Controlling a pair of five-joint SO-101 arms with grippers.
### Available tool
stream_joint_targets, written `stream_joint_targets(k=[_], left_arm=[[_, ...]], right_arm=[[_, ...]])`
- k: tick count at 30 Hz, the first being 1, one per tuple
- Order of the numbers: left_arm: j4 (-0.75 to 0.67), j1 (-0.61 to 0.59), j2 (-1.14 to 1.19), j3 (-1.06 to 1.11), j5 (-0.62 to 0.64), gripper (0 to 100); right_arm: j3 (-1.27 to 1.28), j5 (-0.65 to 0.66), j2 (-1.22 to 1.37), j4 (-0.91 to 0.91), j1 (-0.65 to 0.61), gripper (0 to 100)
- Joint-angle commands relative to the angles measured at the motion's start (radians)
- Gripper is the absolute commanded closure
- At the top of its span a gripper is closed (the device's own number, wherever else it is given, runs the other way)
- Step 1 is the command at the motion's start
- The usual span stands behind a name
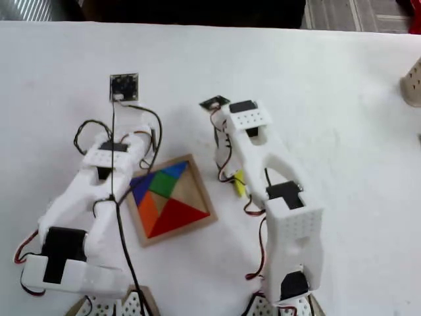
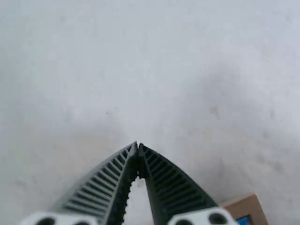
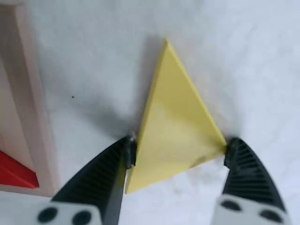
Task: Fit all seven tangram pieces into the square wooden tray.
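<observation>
The square wooden tray [image 1: 205,201] lies between the two arms and holds blue, green, orange and red pieces. Bare wood shows along its right side. A yellow triangle [image 3: 176,126] sits on the white table just right of the tray, seen in the high view as a narrow yellow sliver [image 1: 239,184] under the right arm. My right gripper [image 3: 178,150] straddles it, one finger touching each of its side edges. My left gripper [image 2: 137,146] is shut with nothing in it, over bare table beside the tray's corner [image 2: 243,205].
A small black camera board [image 1: 123,86] with a cable lies behind the left arm. Red and black wires loop around both arms. A perforated wooden object [image 1: 412,82] stands at the right edge. The far half of the table is open.
</observation>
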Motion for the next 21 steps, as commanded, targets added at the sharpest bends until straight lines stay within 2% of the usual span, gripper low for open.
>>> stream_joint_targets(k=[1, 21], left_arm=[[0.006, 0.001, -0.007, -0.051, -0.006, 98], [0.006, 0.001, -0.007, -0.051, -0.006, 98]], right_arm=[[-0.014, -0.011, -0.071, 0.031, 0.028, 76.2], [0.287, -0.009, -0.378, -0.051, 0.041, 75.9]])
